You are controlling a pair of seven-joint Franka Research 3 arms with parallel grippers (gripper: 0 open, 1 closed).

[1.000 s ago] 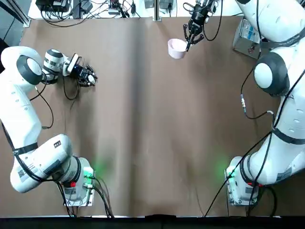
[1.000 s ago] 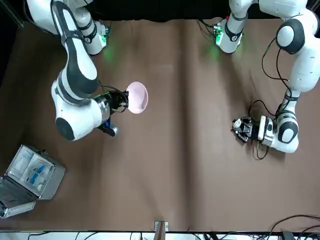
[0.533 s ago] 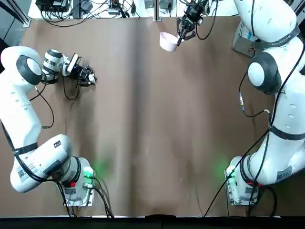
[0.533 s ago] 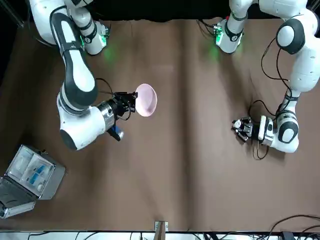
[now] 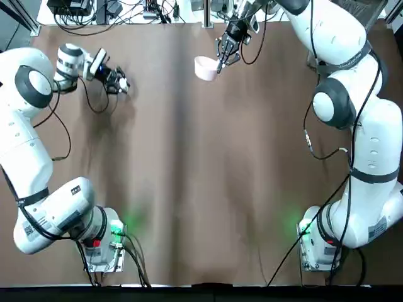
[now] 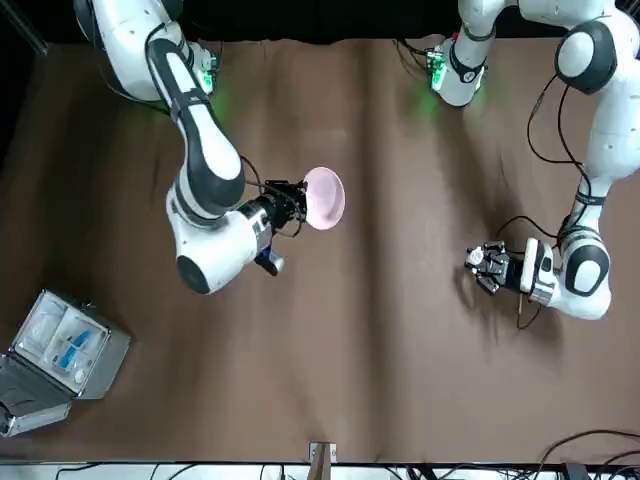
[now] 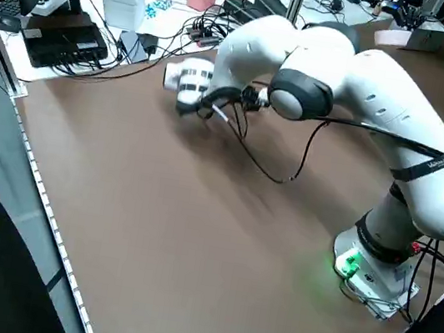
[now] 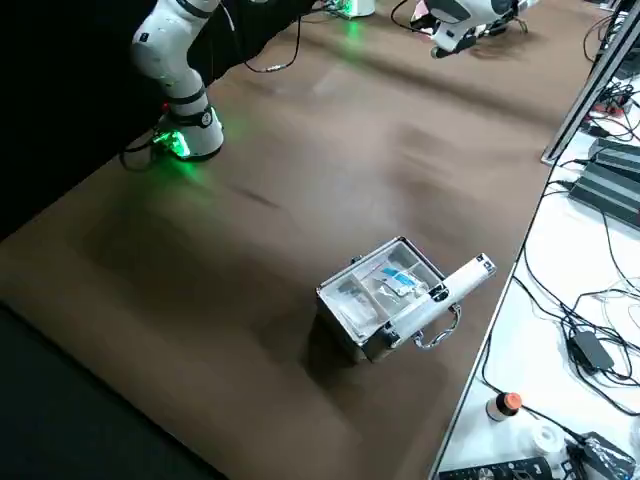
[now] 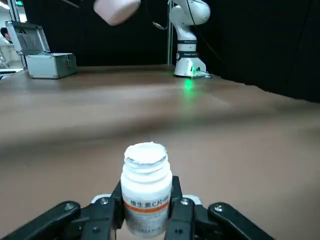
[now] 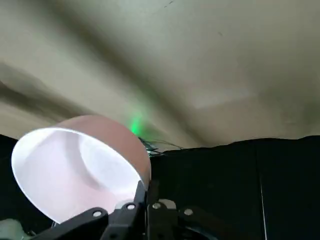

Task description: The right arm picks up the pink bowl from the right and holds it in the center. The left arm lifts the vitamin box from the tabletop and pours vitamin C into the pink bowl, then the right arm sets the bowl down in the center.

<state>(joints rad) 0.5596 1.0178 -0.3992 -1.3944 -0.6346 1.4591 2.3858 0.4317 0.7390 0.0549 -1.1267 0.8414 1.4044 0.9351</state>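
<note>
The pink bowl hangs tilted above the tabletop near the far edge, around the middle. My right gripper is shut on its rim; in the right wrist view the fingertips pinch the rim of the bowl, whose whitish inside faces the camera. The front view shows the bowl in the air beside the right gripper. At the far left my left gripper is shut on the vitamin box, a small white bottle with an orange band, standing upright between the fingers.
A grey hinged case with blue-white contents lies open at the far right corner of the table, also shown in the right side view as the case. Cables and devices crowd the bench beyond the far edge.
The right arm has carried the pink bowl leftward towards the middle. The left gripper, holding the vitamin box, has shifted slightly towards the far edge.
</note>
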